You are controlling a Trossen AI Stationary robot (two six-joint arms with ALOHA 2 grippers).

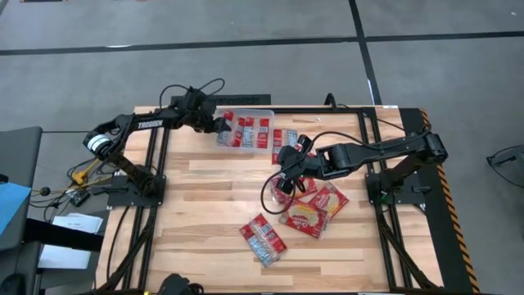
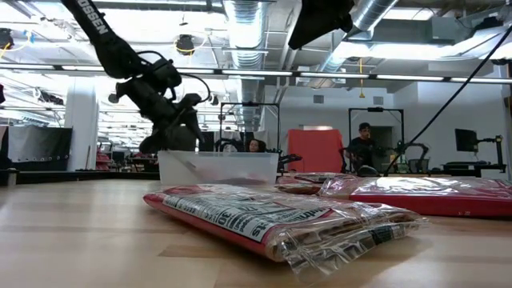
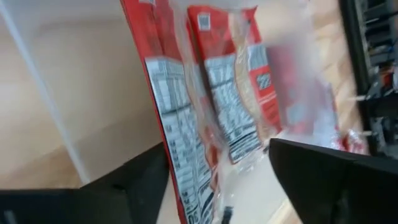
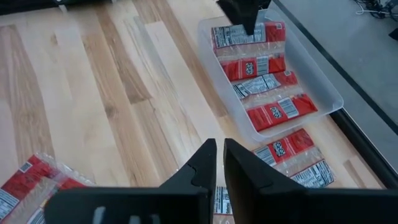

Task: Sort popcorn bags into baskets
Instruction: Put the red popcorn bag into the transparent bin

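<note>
Packets [image 1: 264,238] lower centre on bench [image 1: 205,213], long axis diagonal; right fingers [image 1: 286,183] nearer, nearly together, empty; left fingers [image 1: 221,125] apart over tub [image 1: 267,116].

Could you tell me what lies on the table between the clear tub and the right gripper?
In the right wrist view, two narrow packets lie on the wood just outside the tub, between it and the right gripper. The high view agrees.
</note>
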